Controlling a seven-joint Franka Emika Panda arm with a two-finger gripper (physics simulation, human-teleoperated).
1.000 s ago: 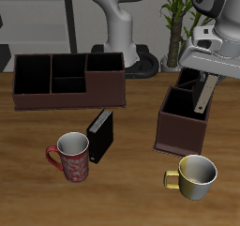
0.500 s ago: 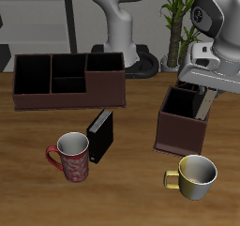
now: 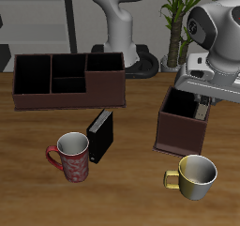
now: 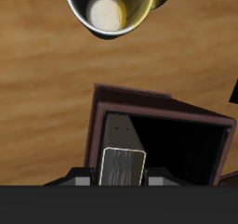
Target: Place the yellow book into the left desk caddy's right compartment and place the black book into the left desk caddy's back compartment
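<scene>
The left desk caddy (image 3: 182, 132) is a reddish-brown box seen end-on, and my gripper (image 3: 201, 103) hangs just above its squarish right compartment (image 3: 186, 108). The jaws are shut on the yellow book (image 3: 200, 107), which stands nearly upright and reaches down into that dark section. In the wrist view the book (image 4: 119, 153) sits between my fingers (image 4: 82, 180), its lower end inside the caddy (image 4: 158, 100). The black book (image 3: 100, 136) stands on edge on the table, well away from the gripper, in front of the long caddy.
A long dark caddy (image 3: 66, 80) stands farther back. A red patterned mug (image 3: 73, 157) is beside the black book. A yellow mug (image 3: 194, 176) (image 4: 112, 9) stands just in front of the left desk caddy. A plant (image 3: 174, 23) is behind.
The gripper has come down over the left desk caddy. The yellow book went from tilted and well visible to nearly upright and mostly sunk in the compartment.
</scene>
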